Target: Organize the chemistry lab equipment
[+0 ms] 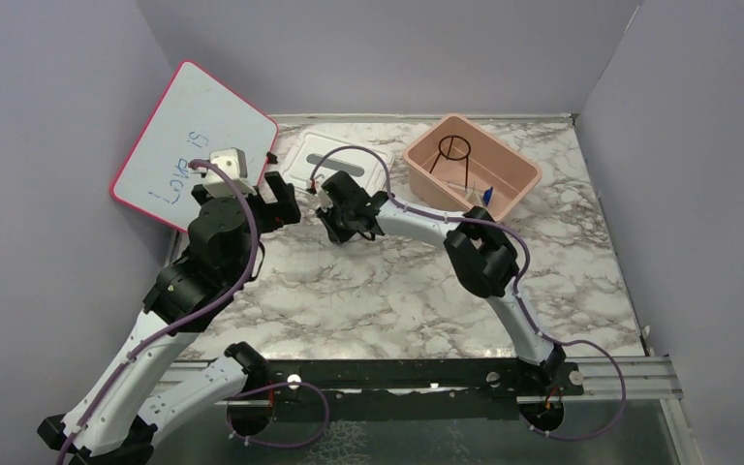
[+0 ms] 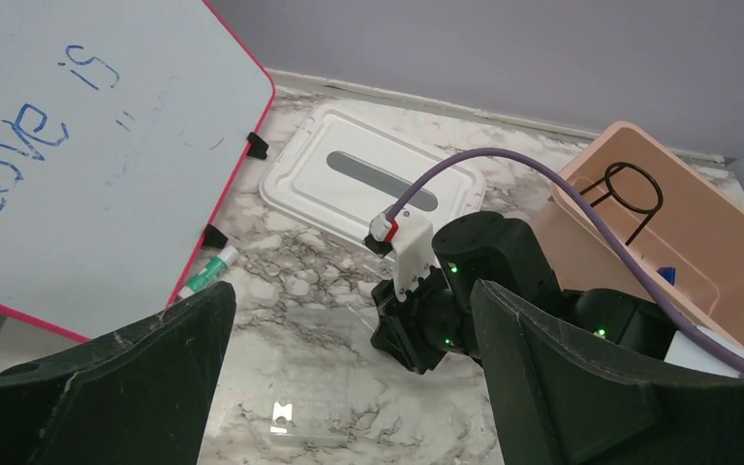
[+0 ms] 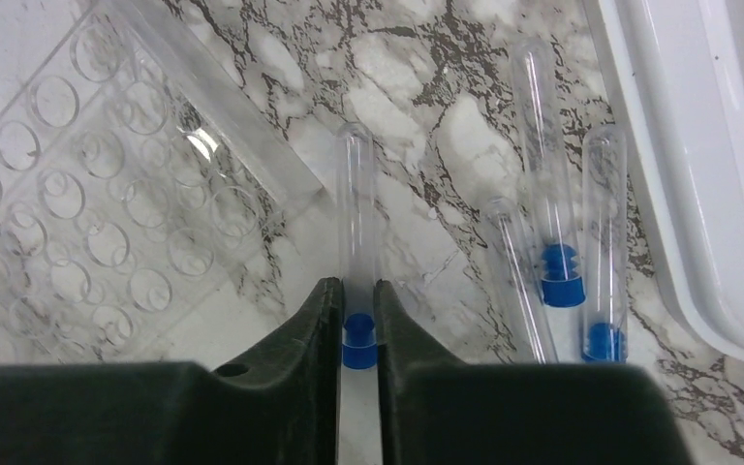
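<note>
My right gripper (image 3: 356,302) is shut on a clear glass tube (image 3: 356,203) at its blue-capped end (image 3: 358,341), low over the marble; I cannot tell if the tube rests on it. Three more clear tubes (image 3: 542,165) with blue caps (image 3: 562,276) lie just right of it. A clear rack with round holes (image 3: 87,213) lies to the left. In the top view the right gripper (image 1: 341,215) is at mid-table. My left gripper (image 1: 276,199) is open and empty above the clear rack (image 2: 320,378). The black wire ring stand (image 1: 453,150) sits in the pink bin (image 1: 518,176).
A white lid (image 1: 334,163) lies flat behind the grippers and edges the tubes (image 3: 697,194). The pink-framed whiteboard (image 1: 194,145) leans at the back left, with a green marker (image 2: 208,271) at its foot. A small blue item (image 1: 487,195) is in the bin.
</note>
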You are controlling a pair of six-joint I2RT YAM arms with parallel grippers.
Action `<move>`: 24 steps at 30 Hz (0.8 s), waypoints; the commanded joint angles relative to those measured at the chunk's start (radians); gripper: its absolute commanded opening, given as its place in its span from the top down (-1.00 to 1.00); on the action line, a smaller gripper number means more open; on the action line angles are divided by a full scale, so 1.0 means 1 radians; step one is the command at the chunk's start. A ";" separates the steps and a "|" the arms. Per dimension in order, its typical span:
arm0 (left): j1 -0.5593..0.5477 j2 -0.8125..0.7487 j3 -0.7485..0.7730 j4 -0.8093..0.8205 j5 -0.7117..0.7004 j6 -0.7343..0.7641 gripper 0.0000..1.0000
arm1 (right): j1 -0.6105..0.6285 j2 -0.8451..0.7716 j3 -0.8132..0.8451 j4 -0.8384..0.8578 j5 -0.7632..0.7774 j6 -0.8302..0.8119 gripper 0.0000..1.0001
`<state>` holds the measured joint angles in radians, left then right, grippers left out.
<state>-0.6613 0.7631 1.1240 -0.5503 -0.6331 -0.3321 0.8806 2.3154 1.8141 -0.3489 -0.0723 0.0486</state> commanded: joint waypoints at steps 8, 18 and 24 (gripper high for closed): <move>-0.001 0.068 -0.068 -0.004 -0.007 -0.120 -0.90 | -0.002 -0.168 -0.228 0.068 -0.022 -0.083 0.85; 0.023 0.176 -0.128 0.043 0.274 -0.290 -0.97 | -0.030 -0.584 -0.730 0.401 -0.088 -0.052 0.85; 0.093 0.242 -0.127 0.073 0.543 -0.390 -0.97 | -0.031 -0.799 -0.937 0.531 -0.093 -0.003 0.85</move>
<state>-0.6144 0.9749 0.9981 -0.5358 -0.3420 -0.6174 0.8536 1.6272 0.9684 0.0250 -0.1410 0.0177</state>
